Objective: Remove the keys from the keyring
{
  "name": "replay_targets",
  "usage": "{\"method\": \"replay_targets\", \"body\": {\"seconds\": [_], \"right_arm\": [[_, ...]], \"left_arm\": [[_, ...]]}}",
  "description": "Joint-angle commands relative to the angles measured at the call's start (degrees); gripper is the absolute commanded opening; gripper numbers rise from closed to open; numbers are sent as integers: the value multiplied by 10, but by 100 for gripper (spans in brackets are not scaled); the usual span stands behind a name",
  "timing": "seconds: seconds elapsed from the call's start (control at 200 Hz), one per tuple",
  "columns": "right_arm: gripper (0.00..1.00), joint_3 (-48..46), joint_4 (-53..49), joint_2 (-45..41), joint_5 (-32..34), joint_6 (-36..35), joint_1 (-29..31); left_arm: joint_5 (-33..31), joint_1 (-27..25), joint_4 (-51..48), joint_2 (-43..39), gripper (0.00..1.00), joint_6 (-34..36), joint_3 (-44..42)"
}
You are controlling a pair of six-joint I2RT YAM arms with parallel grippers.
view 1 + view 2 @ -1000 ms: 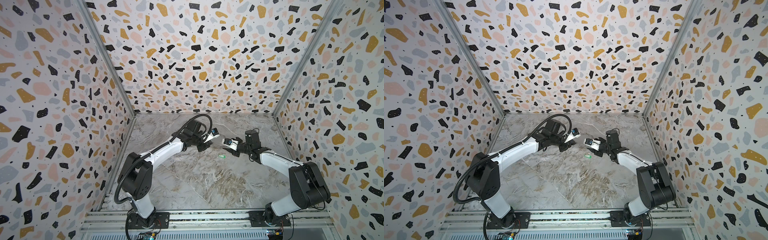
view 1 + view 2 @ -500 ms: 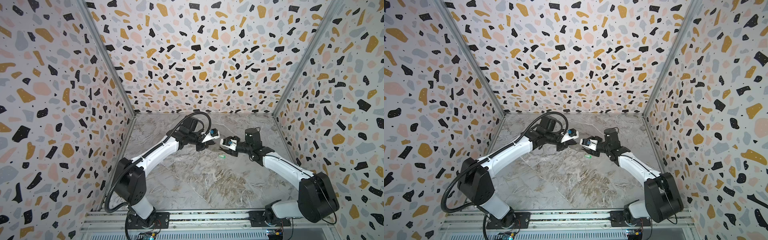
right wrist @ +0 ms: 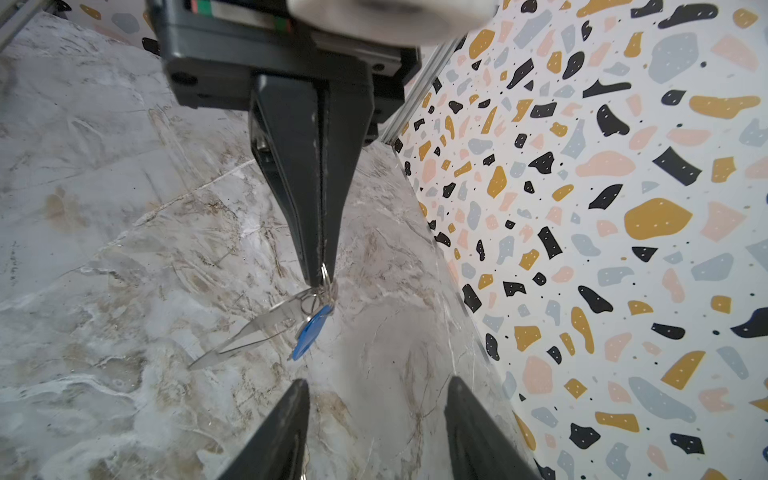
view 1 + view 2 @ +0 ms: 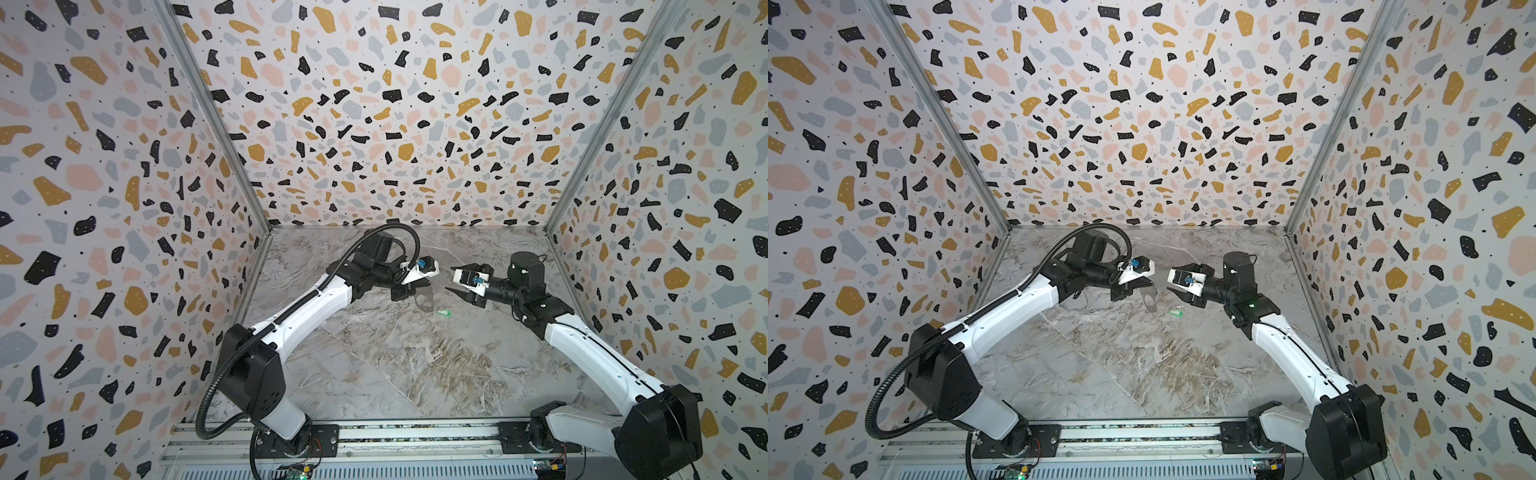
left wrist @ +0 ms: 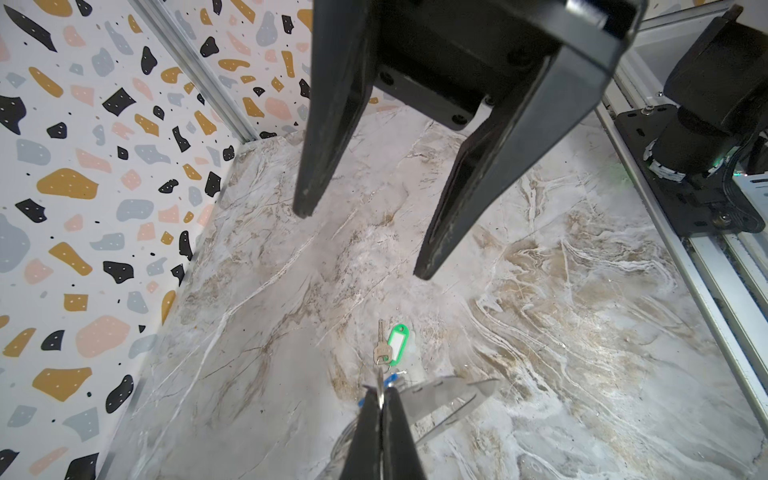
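Note:
My left gripper (image 4: 424, 285) (image 4: 1148, 285) (image 5: 380, 392) is shut on a metal ring of the keyring (image 4: 424, 300) (image 4: 1149, 301) (image 5: 449, 392) (image 3: 266, 322), a thin grey plate that hangs well above the table. A blue key tag (image 3: 311, 332) (image 5: 390, 379) dangles from the same rings. The green key tag (image 4: 443, 312) (image 4: 1176, 311) (image 5: 397, 343) lies loose on the table beside a small metal key (image 5: 380, 351). My right gripper (image 4: 451, 278) (image 4: 1173, 279) (image 3: 376, 388) (image 5: 363, 241) faces the left one across a short gap, open and empty.
The marble table (image 4: 395, 365) is enclosed by terrazzo-patterned walls (image 4: 395, 124) on three sides. An aluminium rail (image 4: 374, 440) with both arm bases runs along the front edge. The grippers work near the back of the table.
The right gripper has drawn back a little from the left gripper and its jaws stand wider. The left gripper stays shut on the ring. The green tag has not moved.

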Motion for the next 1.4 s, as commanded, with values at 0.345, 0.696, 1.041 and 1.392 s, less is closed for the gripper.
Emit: {"method": "replay_targets", "body": {"seconds": [0.345,0.696,1.041,1.392], "right_arm": [[34,11,-9,12,-20,-3,33],[18,13,-11,23,-40,-1,33],[13,18,-17,36,-59,-1,33],[11,17,-4,35,-68,18,32]], "left_arm": [[41,-10,26,-14,0,28,-5],[28,-23,14,-10,0,44,-1],[21,-26,-2,-5,0,59,7],[18,-28,-17,-4,0,71,11]]}}
